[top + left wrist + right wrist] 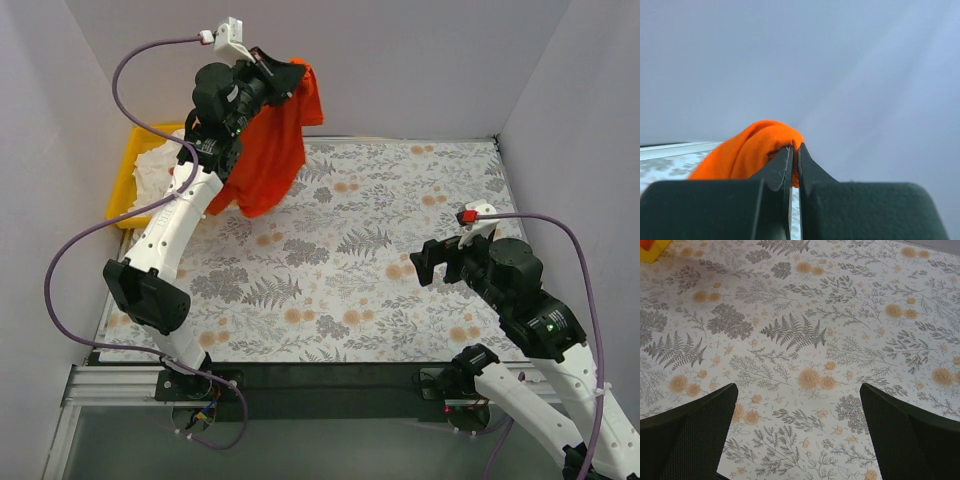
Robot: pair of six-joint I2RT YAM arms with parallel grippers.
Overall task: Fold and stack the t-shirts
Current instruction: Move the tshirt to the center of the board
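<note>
Floral-print table (400, 230) fills most of the view. The orange-red t-shirt (268, 150) dangles above its far-left corner, pinched tight in the left gripper (795, 148). The white t-shirt (152, 165) sits bunched in the yellow tray (121, 188). The right gripper (797, 390) hovers over the table's near right, jaws spread wide, holding nothing.

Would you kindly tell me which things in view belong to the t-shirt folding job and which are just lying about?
Job: orange t-shirt, hanging pinched in the shut left gripper; white t-shirt, bunched in the yellow tray; right gripper, open and empty.
Lying about: yellow tray; floral table cover.
</note>
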